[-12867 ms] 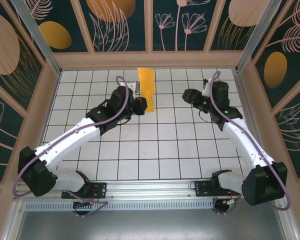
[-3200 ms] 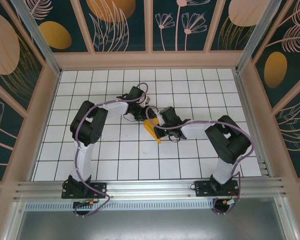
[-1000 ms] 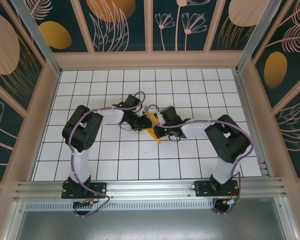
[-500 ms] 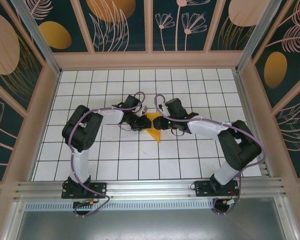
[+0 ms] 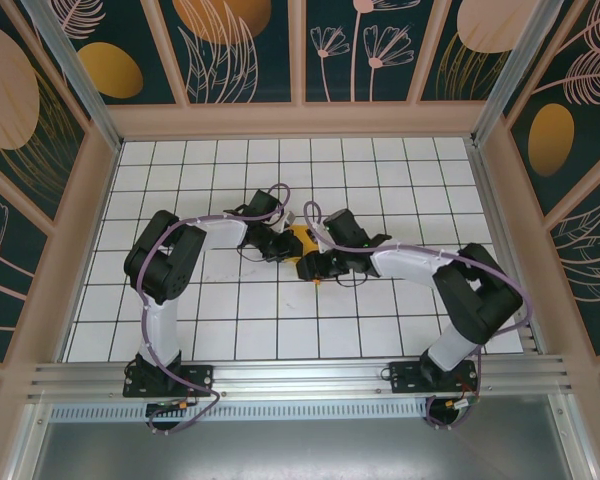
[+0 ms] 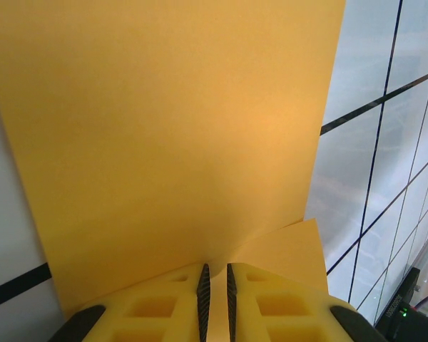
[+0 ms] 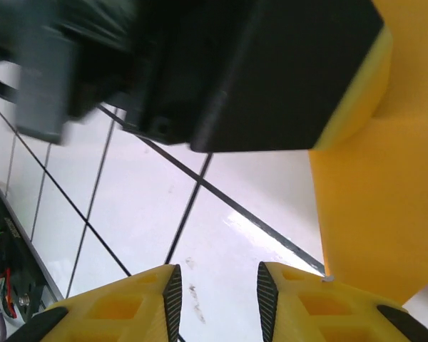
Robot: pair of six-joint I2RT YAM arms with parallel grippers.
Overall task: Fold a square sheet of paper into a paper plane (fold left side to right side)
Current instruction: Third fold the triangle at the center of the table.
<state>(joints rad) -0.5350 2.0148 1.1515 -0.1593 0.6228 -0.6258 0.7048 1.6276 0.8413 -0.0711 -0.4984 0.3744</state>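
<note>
Left gripper [image 6: 215, 276] stays pressed on the paper plane [image 5: 300, 238] at frame centre; right gripper [image 7: 215, 288], jaws apart, has dropped to its lower edge, presumably to crease.

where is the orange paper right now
In the top view the orange-yellow paper sits centrally between the two pincers, pressed down on its left side by the left pincer, with the open right pincer just beside its near right edge.

The orange-yellow paper [image 5: 300, 240], plain and partly folded with a small flap, lies centrally on the gridded table [image 5: 230, 325].
</note>
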